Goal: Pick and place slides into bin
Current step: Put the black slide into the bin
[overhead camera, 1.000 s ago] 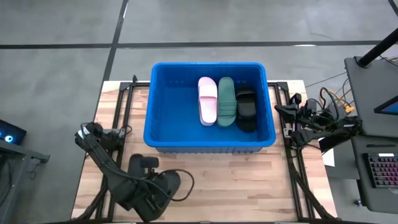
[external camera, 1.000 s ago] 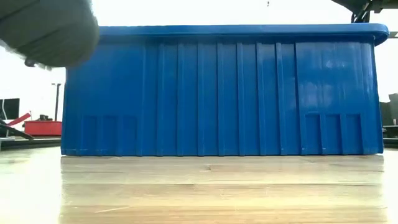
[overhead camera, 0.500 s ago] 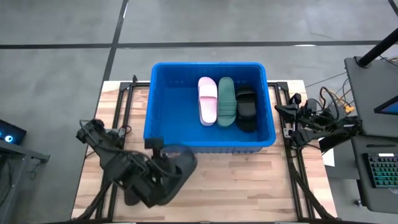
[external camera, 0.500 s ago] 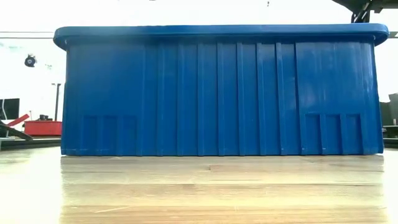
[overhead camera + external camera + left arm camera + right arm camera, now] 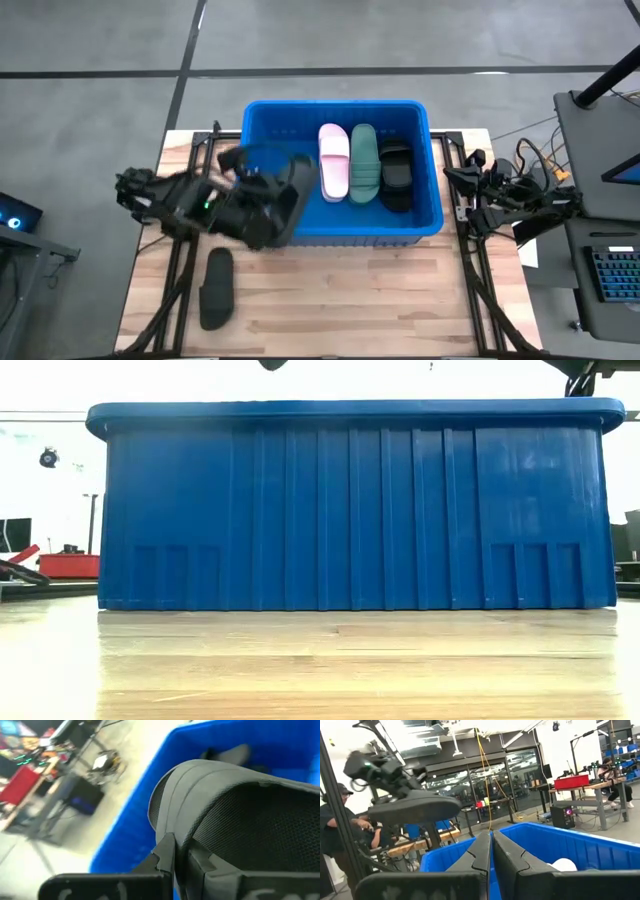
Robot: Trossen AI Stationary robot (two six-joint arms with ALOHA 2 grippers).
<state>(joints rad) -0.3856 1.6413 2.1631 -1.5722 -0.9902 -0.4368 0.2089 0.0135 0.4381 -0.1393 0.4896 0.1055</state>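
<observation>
Blue plastic bin (image 5: 262,228), ribbed walls and thick rim, sits mid-table holding a pink (image 5: 334,160), a green (image 5: 364,162) and a black slide (image 5: 396,176) side by side; another black slide (image 5: 216,288) lies on the wooden table (image 5: 400,300) near the front left. Left gripper (image 5: 262,190) has its fingers clamped on a black slide (image 5: 240,815) over the bin's left rim. Right gripper (image 5: 491,851) is closed on nothing, parked at the right edge; rubber looks light, bendy and grippy, best pinched at the sole edge or strap.

Wooden table (image 5: 400,300); on it the blue bin (image 5: 262,238) and 1 black slide (image 5: 216,288).
</observation>
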